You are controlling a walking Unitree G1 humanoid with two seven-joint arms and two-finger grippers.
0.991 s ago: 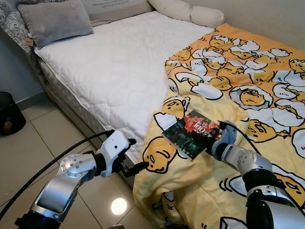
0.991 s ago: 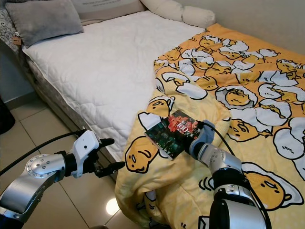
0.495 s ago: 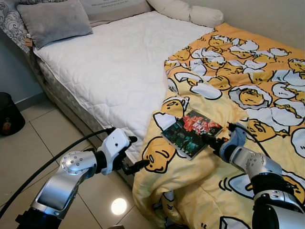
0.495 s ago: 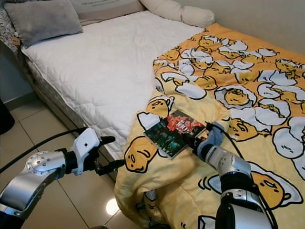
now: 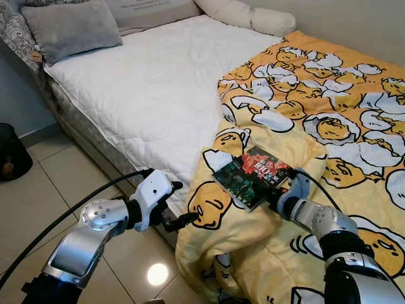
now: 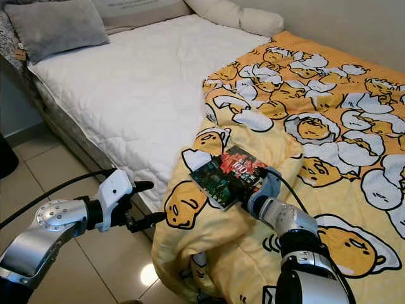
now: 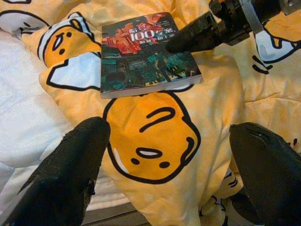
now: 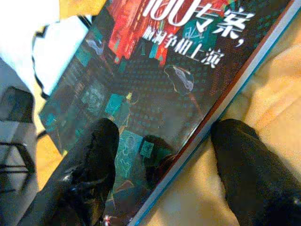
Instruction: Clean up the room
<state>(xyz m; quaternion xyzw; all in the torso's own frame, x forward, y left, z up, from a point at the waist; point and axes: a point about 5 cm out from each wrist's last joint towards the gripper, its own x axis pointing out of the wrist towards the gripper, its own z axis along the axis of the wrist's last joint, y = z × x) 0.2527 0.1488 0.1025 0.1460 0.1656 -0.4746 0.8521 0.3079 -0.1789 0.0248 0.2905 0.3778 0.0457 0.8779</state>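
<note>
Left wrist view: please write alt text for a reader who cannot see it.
A dark paperback book lies flat on a yellow cartoon-egg blanket, with the right tool reaching onto its cover from the far side. The left tool's open black fingers frame the foreground, and bare white mattress shows beside the blanket.

Book (image 8: 155, 94) cover cut off by the right wrist view's edges, small print blurred. Right end effector (image 5: 273, 192) fingertips hidden at the book's edge in the eye views. Dark bin (image 5: 11, 152) cropped at the frame edge. Grey pillow (image 5: 66, 26) corner cut off.
</note>
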